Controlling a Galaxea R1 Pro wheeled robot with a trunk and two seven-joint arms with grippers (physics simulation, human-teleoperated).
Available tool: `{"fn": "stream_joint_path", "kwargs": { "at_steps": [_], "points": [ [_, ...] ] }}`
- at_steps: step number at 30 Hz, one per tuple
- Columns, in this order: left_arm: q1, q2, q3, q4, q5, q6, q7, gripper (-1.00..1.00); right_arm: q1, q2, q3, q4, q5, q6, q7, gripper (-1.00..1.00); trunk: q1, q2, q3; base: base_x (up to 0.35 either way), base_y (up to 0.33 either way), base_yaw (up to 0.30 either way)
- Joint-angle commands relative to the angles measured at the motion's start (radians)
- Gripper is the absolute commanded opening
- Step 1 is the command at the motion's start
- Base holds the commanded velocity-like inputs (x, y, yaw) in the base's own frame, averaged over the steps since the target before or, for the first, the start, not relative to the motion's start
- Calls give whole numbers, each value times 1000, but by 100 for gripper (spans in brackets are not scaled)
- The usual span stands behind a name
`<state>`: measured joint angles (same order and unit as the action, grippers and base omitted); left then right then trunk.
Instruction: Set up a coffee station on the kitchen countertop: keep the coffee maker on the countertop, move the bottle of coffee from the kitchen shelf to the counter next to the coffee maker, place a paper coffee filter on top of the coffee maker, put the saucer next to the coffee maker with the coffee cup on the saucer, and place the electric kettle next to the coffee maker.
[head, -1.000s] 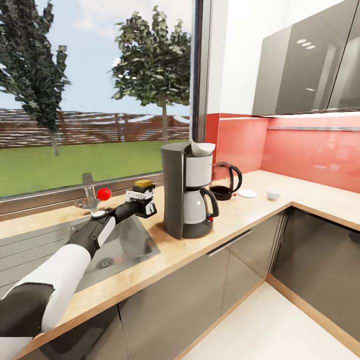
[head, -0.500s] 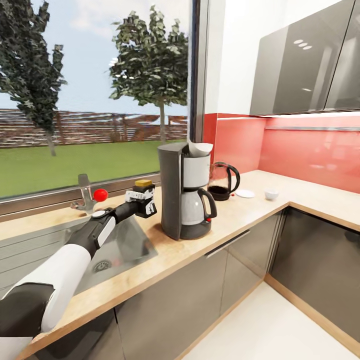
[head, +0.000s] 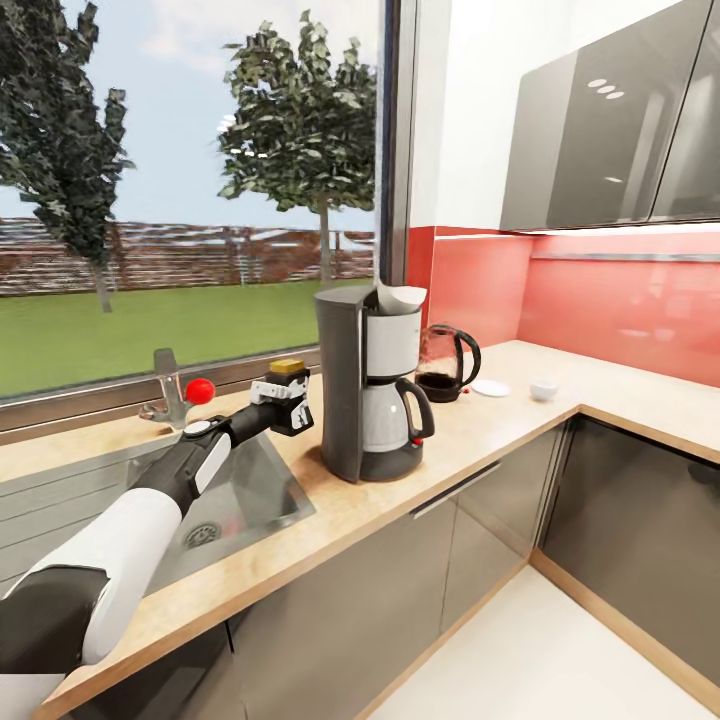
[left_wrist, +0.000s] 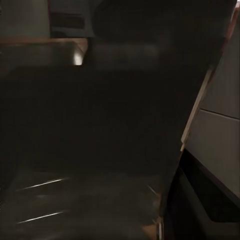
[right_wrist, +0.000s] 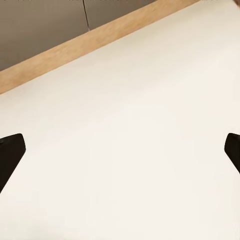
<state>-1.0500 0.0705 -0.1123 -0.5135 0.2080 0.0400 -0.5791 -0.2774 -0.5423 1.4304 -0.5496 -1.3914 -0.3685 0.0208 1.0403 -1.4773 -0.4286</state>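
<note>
Filter on coffee maker (head: 370, 390), electric kettle (head: 447, 362) beside — bottle of coffee (head: 289, 383) clamped in left gripper (head: 285, 403), unplaced; coffee cup (head: 543, 389) off saucer (head: 491, 387).

Head view: bright, sharp daylight from the window (head: 190, 200). Left wrist view: dark, blurred. Right wrist view: evenly bright.

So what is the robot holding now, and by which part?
The left gripper is shut on the bottle of coffee, gripping its dark body below the yellow lid. The right gripper is open and holds nothing.
</note>
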Motion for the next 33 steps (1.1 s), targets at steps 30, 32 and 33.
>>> {"fn": "stream_joint_path", "kwargs": {
  "at_steps": [30,32,33],
  "points": [
    [-1,2,-6,-1,10,3,-1,-100,-2,-1,7,-1,-12,-6,4,100,0,-1,-1,27,0,0],
    [-1,2,-6,-1,10,3,-1,-100,-2,-1,7,-1,-12,-6,4,100,0,-1,-1,15,0,0],
    [-1,2,-6,0,10,3,-1,-100,-2,-1,7,-1,-12,-6,4,100,0,-1,-1,43,0,0]
  ]
}}
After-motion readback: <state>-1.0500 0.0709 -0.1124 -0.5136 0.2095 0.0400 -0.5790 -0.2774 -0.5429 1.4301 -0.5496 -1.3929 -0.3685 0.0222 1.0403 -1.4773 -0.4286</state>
